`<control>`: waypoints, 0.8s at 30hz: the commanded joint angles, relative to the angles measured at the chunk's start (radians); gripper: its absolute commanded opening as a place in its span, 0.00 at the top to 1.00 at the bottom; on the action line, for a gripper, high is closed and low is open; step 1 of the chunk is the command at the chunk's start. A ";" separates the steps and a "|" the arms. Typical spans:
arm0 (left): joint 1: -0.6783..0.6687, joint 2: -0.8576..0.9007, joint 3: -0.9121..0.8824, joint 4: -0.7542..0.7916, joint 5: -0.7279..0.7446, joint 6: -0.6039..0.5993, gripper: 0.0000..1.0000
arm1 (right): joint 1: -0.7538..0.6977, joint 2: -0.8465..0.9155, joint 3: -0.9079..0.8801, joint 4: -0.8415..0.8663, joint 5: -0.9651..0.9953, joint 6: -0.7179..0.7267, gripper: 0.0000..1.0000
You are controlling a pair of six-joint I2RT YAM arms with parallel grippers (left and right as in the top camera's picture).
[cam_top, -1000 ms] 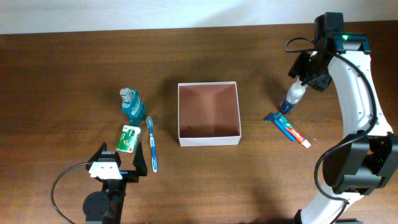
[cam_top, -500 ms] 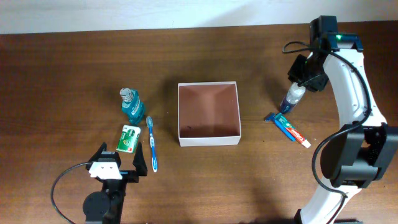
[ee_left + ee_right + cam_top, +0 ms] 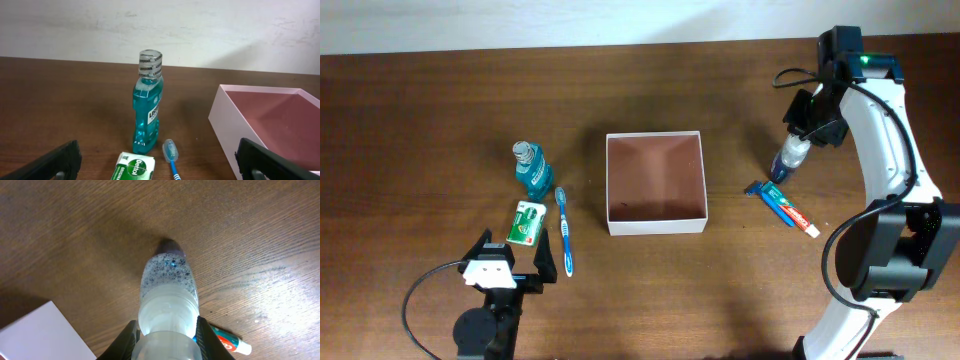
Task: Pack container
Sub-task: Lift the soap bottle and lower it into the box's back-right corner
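Note:
The container (image 3: 656, 217) is a square white-walled box with a reddish-brown floor at the table's middle; its corner shows in the left wrist view (image 3: 235, 120). My right gripper (image 3: 798, 148) is shut on a clear plastic bottle (image 3: 167, 300), holding it tilted just right of the container. A toothpaste tube (image 3: 788, 209) lies below it. My left gripper (image 3: 506, 268) is open and empty near the front edge, in front of a blue mouthwash bottle (image 3: 147, 107), a green Dettol soap (image 3: 132, 169) and a blue toothbrush (image 3: 171, 159).
The mouthwash (image 3: 531, 170), soap (image 3: 527, 222) and toothbrush (image 3: 564, 230) lie left of the container. A pale wall (image 3: 570, 20) runs along the table's far edge.
The right arm came down slightly over the clear bottle, then closed its jaws on it. The left arm has not moved.

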 commanded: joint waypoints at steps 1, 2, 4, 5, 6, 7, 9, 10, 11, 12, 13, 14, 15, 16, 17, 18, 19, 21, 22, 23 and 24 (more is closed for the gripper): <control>0.006 -0.010 -0.008 0.004 0.011 -0.009 0.01 | 0.007 -0.007 0.010 -0.013 0.006 -0.048 0.76; 0.006 -0.010 -0.008 0.004 0.011 -0.009 0.00 | 0.010 -0.007 0.018 -0.021 0.006 -0.048 0.76; 0.006 -0.010 -0.008 0.004 0.011 -0.009 0.00 | 0.017 -0.007 0.042 -0.036 0.005 -0.074 0.76; 0.006 -0.010 -0.008 0.004 0.011 -0.009 0.01 | 0.023 -0.007 0.058 -0.046 0.005 -0.083 0.76; 0.006 -0.010 -0.008 0.004 0.011 -0.009 0.00 | 0.029 -0.007 0.073 -0.054 0.005 -0.093 0.76; 0.006 -0.010 -0.008 0.004 0.011 -0.009 0.01 | 0.037 -0.007 0.094 -0.066 0.005 -0.100 0.76; 0.006 -0.010 -0.008 0.004 0.011 -0.009 0.00 | 0.053 -0.007 0.134 -0.087 0.005 -0.108 0.76; 0.006 -0.010 -0.008 0.004 0.011 -0.009 0.01 | 0.062 -0.007 0.155 -0.098 0.006 -0.109 0.76; 0.006 -0.010 -0.008 0.004 0.011 -0.009 0.01 | 0.078 -0.007 0.193 -0.117 0.006 -0.116 0.76; 0.006 -0.010 -0.008 0.004 0.011 -0.009 0.01 | 0.087 -0.007 0.212 -0.127 0.005 -0.116 0.76; 0.006 -0.010 -0.008 0.004 0.011 -0.009 0.01 | 0.096 -0.007 0.233 -0.138 0.005 -0.116 0.76; 0.006 -0.010 -0.008 0.004 0.011 -0.009 0.01 | 0.105 -0.007 0.261 -0.156 0.005 -0.116 0.77; 0.006 -0.010 -0.008 0.004 0.011 -0.009 0.01 | 0.113 -0.007 0.283 -0.172 0.005 -0.115 0.76; 0.006 -0.010 -0.008 0.004 0.011 -0.009 0.01 | 0.125 -0.007 0.308 -0.190 0.003 -0.115 0.76; 0.006 -0.010 -0.008 0.004 0.011 -0.009 0.01 | 0.137 -0.007 0.335 -0.210 -0.003 -0.115 0.76; 0.006 -0.010 -0.008 0.004 0.011 -0.009 0.01 | 0.148 -0.007 0.354 -0.226 -0.007 -0.115 0.76; 0.006 -0.010 -0.008 0.004 0.011 -0.009 0.01 | 0.160 -0.007 0.372 -0.240 -0.013 -0.115 0.76; 0.006 -0.010 -0.008 0.004 0.011 -0.009 0.01 | 0.195 -0.007 0.419 -0.275 -0.032 -0.115 0.76; 0.006 -0.010 -0.008 0.004 0.011 -0.009 0.01 | 0.209 -0.007 0.434 -0.285 -0.039 -0.115 0.76; 0.006 -0.010 -0.008 0.004 0.011 -0.009 0.01 | 0.224 -0.007 0.449 -0.295 -0.047 -0.115 0.76; 0.006 -0.010 -0.008 0.004 0.011 -0.009 0.00 | 0.241 -0.007 0.468 -0.307 -0.054 -0.115 0.76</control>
